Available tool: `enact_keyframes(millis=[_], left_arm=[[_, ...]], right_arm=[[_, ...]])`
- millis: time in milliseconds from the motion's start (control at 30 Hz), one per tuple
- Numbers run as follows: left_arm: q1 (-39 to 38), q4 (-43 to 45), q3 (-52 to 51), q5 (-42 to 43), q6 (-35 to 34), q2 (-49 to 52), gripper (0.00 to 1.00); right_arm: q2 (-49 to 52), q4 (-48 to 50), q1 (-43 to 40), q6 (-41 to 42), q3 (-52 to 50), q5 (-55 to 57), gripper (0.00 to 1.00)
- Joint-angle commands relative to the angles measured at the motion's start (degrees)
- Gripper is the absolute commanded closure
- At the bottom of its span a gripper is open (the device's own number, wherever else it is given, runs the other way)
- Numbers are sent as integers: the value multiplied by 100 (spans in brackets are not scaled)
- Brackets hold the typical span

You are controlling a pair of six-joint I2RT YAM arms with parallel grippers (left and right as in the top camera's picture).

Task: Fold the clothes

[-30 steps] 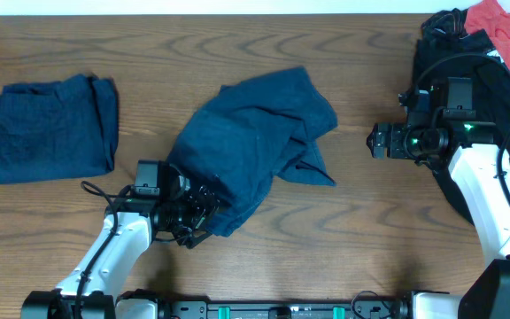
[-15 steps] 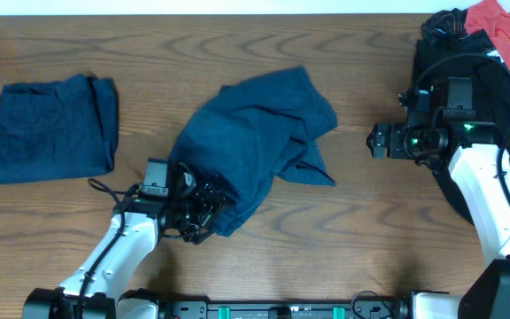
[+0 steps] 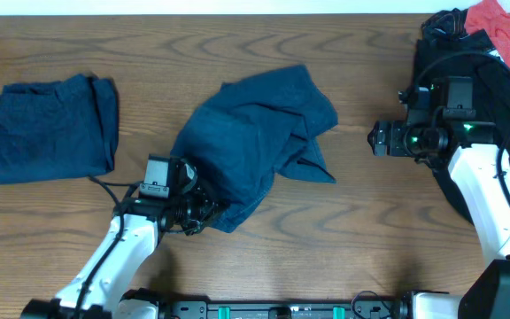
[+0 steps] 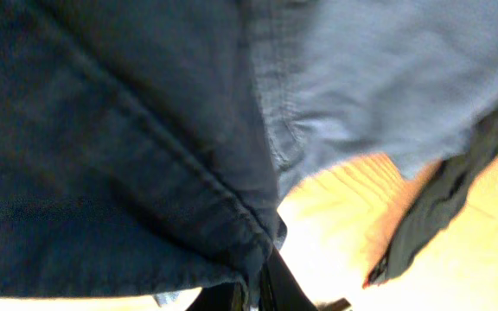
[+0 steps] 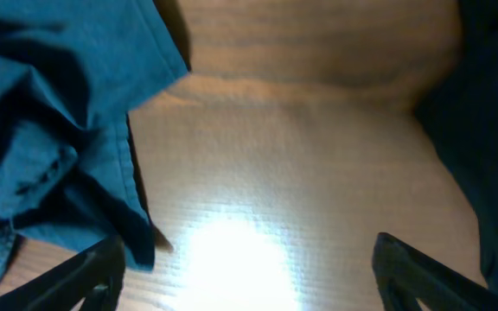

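A crumpled navy-blue garment [image 3: 255,133] lies bunched in the middle of the wooden table [image 3: 237,40]. A second navy garment [image 3: 51,131] lies folded flat at the far left. My left gripper [image 3: 204,211] sits at the crumpled garment's near-left corner, shut on its hem. The left wrist view is filled by that cloth [image 4: 102,130], its seamed edge pinched between the left gripper [image 4: 253,289] jaws. My right gripper [image 3: 374,140] hovers to the right of the garment, open and holding nothing. In the right wrist view the right gripper [image 5: 245,259] frames bare table beside the cloth's edge [image 5: 50,130].
A heap of black cloth [image 3: 472,97] with a red garment [image 3: 503,31] on top fills the far right corner, under and behind the right arm. Dark cloth [image 5: 491,130] also shows at the right of the right wrist view. The table's near edge runs below the left arm.
My left gripper has gone from open to shut on the crumpled garment's hem and shifted slightly right. The right arm has stayed in place, jaws narrowing a little.
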Motion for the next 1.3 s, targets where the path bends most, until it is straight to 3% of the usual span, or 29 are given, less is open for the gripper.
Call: enact_keyframes(millis=[0,133,333,533,700,967,1100,1167,1267], left_arm=[[-7,-278,457,275,662,-378,94],[-2,-651,817,160,1172,-872,94],[136,-645,1182,-59,1217,-1681,94],[310,-636,1220,-935,1215,-2260,94],[398,-634,1220,-1458,1213,-2352,94],[398,-636,1217,-1517,1217,-2159,94],[398,-636,1217,-1517,1217,-2079,94],[398,-636,1217,-1517,1217,-2070,94],[398,-636,1217,-1582,1226,-2070,94]], right_arm=[[-92,223,299,-439,22,-83,12],[142,809,778,-564,22,-76,11],[850,1915,1261,-345,22,-39,10],[1727,2767,1523,-260,22,-39,9],[2208,3152,1572,-291,22,256,9],[2583,3322,1569,98,22,446,12],[2732,3388,1574,216,22,468,27],[2776,3379,1587,319,22,426,47],[2785,3386,1598,326,24,389,93]])
